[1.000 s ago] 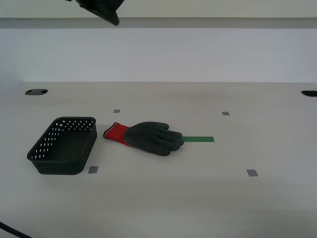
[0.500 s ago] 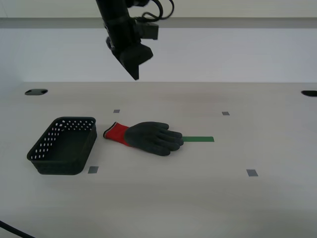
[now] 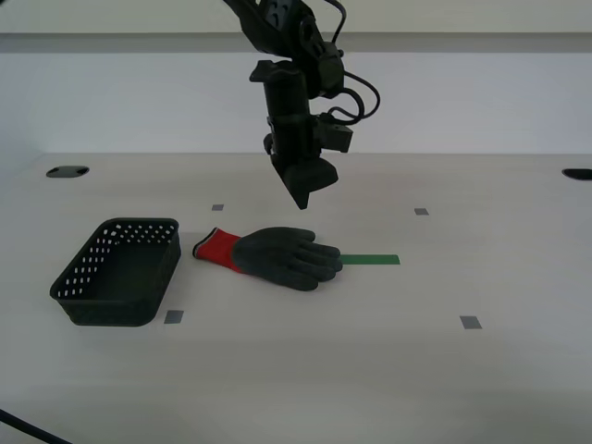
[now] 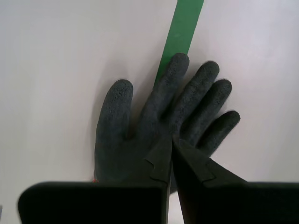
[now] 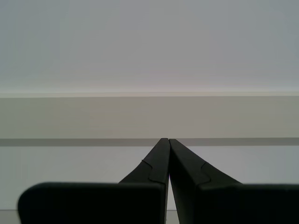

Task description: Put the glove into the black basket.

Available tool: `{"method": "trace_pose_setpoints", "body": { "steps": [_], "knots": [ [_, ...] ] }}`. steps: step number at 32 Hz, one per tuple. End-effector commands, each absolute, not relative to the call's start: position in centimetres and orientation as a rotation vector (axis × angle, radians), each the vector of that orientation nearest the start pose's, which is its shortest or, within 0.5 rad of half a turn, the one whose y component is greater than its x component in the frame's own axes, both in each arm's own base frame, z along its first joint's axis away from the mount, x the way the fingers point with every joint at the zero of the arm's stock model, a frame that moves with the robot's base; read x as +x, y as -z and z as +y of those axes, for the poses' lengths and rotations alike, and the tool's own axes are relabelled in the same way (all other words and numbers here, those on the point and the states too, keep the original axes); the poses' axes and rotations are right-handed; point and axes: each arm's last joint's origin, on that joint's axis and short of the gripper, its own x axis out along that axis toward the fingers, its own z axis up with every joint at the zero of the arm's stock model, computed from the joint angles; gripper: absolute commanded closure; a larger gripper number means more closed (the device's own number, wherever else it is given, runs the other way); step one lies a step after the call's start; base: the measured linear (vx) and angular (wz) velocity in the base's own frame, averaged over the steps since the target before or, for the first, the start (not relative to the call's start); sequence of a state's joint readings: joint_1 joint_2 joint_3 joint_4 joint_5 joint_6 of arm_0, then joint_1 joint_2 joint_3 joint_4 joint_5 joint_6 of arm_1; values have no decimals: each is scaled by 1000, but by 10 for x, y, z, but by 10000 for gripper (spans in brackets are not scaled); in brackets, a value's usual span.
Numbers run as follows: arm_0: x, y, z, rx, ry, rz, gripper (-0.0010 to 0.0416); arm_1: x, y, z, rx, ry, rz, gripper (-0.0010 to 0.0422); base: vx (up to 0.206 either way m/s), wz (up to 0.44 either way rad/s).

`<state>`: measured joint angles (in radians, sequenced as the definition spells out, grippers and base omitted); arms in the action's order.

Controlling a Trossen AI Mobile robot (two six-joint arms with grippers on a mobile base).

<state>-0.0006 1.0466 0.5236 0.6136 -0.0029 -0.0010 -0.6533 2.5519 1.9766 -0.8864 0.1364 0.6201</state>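
Observation:
The glove [image 3: 282,254] lies flat on the table, dark grey with a red cuff toward the black basket [image 3: 120,271], which stands empty at the exterior view's left. My second gripper [image 3: 303,196] hangs shut just above the glove, pointing down, not touching it. In the second wrist view the shut jaws meet at the second gripper's tip [image 4: 170,140] over the glove's palm [image 4: 121,140], whose fingers point at the green tape [image 4: 183,28]. My first gripper [image 5: 166,142] is shut and empty, facing a wall; it is out of the exterior view.
A green tape strip [image 3: 370,260] lies by the glove's fingertips. Small grey markers [image 3: 471,322] dot the table. Dark holes sit at the table's far corners [image 3: 67,171]. A wall stands behind the table.
The second arm has swung in from the upper left and come down toward the right, ending just above the glove. The glove and the basket have not moved.

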Motion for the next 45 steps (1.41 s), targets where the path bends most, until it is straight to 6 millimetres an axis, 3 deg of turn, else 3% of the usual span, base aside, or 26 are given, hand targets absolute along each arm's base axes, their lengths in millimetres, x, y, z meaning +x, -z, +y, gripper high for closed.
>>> {"method": "trace_pose_setpoints", "body": {
  "steps": [1, 6, 8, 13, 15, 20, 24, 29, 35, 42, 45],
  "knots": [
    [226, -271, 0, -1, -3, -96, 405, 392, -64, -309, 865, 1096, 1217, 412, 0, 0],
    [226, -271, 0, -1, -3, -95, 405, 398, -42, -326, 857, 1035, 1257, 412, 0, 0],
    [226, -271, 0, -1, -3, -94, 405, 397, -29, -328, 838, 1015, 1298, 412, 0, 0],
    [226, -271, 0, -1, -2, -95, 405, 390, -23, -326, 846, 1014, 1351, 399, 0, 0],
    [226, -271, 0, -1, -3, -95, 405, 389, -23, -324, 836, 998, 1381, 374, 0, 0],
    [226, -271, 0, -1, -3, -95, 405, 386, -23, -321, 810, 893, 1454, 236, 0, 0],
    [226, -271, 0, -1, -3, -95, 405, 381, -16, -316, 757, 820, 1536, 151, 0, 0],
    [226, -271, 0, -1, -3, -94, 405, 372, 0, -307, 694, 637, 1627, 94, 0, 0],
    [226, -271, 0, -1, -3, -95, 405, 371, 7, -306, 632, 557, 1621, 92, 0, 0],
    [226, -271, 0, -1, -3, -95, 405, 375, 7, -305, 702, 471, 1565, 92, 0, 0],
    [226, -271, 0, -1, -2, -95, 405, 373, 12, -303, 709, 463, 1556, 111, 0, 0]
  ]
}}
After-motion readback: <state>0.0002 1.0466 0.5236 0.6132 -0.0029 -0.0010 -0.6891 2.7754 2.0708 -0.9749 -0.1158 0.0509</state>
